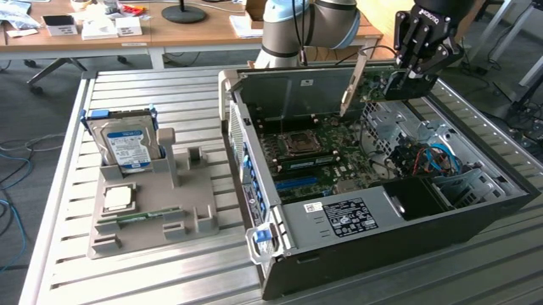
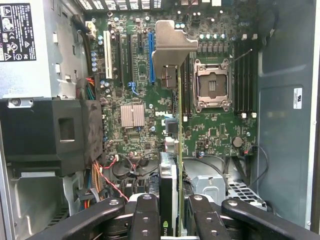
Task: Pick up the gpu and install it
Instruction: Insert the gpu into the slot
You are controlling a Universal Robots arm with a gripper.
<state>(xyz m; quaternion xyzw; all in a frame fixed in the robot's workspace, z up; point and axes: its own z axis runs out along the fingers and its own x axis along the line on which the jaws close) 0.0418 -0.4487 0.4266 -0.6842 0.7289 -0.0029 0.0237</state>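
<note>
Slatted metal tabletop (image 1: pixel 152 273) carries an open computer case (image 1: pixel 475 210) on the exterior view's right and a grey holder (image 1: pixel 161 210) on its left, with wooden desks (image 1: pixel 195 32) behind. Over the far part of the case the gripper (image 1: pixel 407 81) hangs with its fingers clamped on the gpu (image 1: pixel 373 86), held on edge above the motherboard (image 1: pixel 339 149). In the wrist view the gpu (image 2: pixel 178 140) runs edge-on out from between the fingers (image 2: pixel 145 220), its silvery bracket (image 2: pixel 170 47) at the far end, above the board beside the CPU socket (image 2: pixel 212 82). A hard drive (image 1: pixel 127 146) stands upright in the holder.
</note>
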